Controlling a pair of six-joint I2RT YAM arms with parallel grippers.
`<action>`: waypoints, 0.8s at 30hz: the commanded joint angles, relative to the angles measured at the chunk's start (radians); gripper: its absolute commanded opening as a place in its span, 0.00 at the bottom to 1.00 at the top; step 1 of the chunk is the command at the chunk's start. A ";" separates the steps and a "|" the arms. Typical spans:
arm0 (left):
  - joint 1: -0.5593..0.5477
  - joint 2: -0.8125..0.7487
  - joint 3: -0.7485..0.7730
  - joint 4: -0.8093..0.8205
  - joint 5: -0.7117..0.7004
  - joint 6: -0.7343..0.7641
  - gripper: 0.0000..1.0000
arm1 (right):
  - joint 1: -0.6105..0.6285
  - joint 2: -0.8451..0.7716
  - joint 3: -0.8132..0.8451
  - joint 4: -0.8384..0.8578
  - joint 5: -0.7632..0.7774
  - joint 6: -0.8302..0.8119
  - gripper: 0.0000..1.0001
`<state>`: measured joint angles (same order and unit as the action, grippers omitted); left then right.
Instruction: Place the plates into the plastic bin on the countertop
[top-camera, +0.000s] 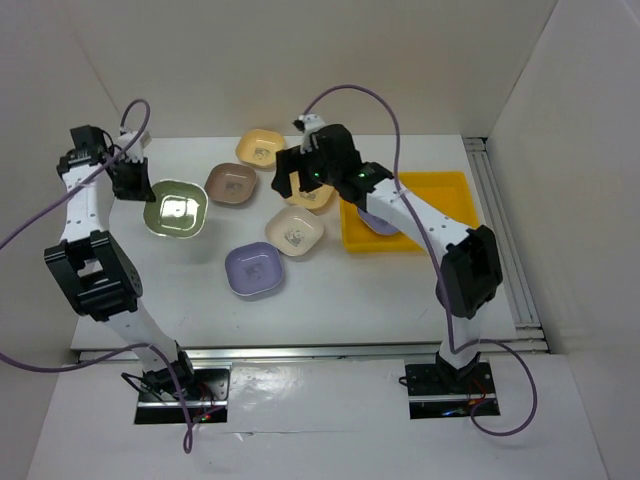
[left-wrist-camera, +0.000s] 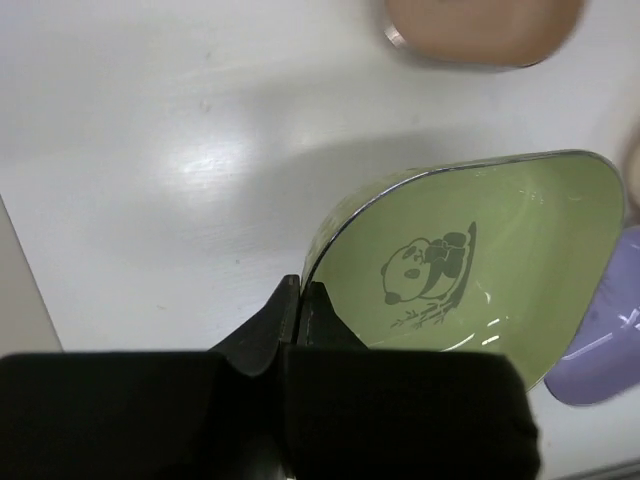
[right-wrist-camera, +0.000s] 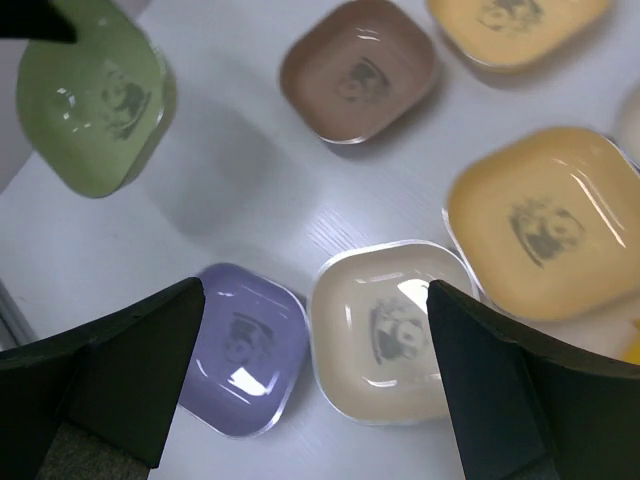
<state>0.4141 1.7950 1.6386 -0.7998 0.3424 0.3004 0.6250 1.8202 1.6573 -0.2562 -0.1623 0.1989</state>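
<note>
My left gripper (top-camera: 133, 183) is shut on the rim of a green plate (top-camera: 176, 208) and holds it tilted above the white countertop (top-camera: 400, 290); the pinch shows in the left wrist view (left-wrist-camera: 300, 296) at the edge of the green plate (left-wrist-camera: 470, 270). My right gripper (top-camera: 295, 185) is open and empty, hovering over a yellow-orange plate (top-camera: 312, 197). In the right wrist view its jaws stand wide apart (right-wrist-camera: 315, 290) above a cream plate (right-wrist-camera: 395, 340) and a lavender plate (right-wrist-camera: 240, 350). The yellow bin (top-camera: 430, 190) at right holds a lavender plate (top-camera: 375, 222), partly hidden by the right arm.
A brown plate (top-camera: 230, 183) and a second yellow-orange plate (top-camera: 260, 148) lie at the back. The cream plate (top-camera: 295, 230) and the lavender plate (top-camera: 253, 270) lie mid-table. White walls enclose the surface; a metal rail (top-camera: 500, 230) runs along the right.
</note>
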 joint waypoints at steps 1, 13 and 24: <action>-0.038 0.064 0.180 -0.238 0.190 0.117 0.00 | 0.030 0.080 0.148 0.014 -0.060 -0.015 0.99; -0.270 0.093 0.234 -0.394 0.184 0.218 0.00 | 0.108 0.294 0.329 -0.029 -0.132 -0.081 0.98; -0.346 0.122 0.288 -0.375 0.193 0.146 0.00 | 0.137 0.306 0.257 -0.015 -0.163 -0.072 0.92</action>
<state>0.0937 1.9038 1.8927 -1.1763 0.4911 0.4694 0.7376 2.1380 1.9148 -0.2859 -0.3050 0.1360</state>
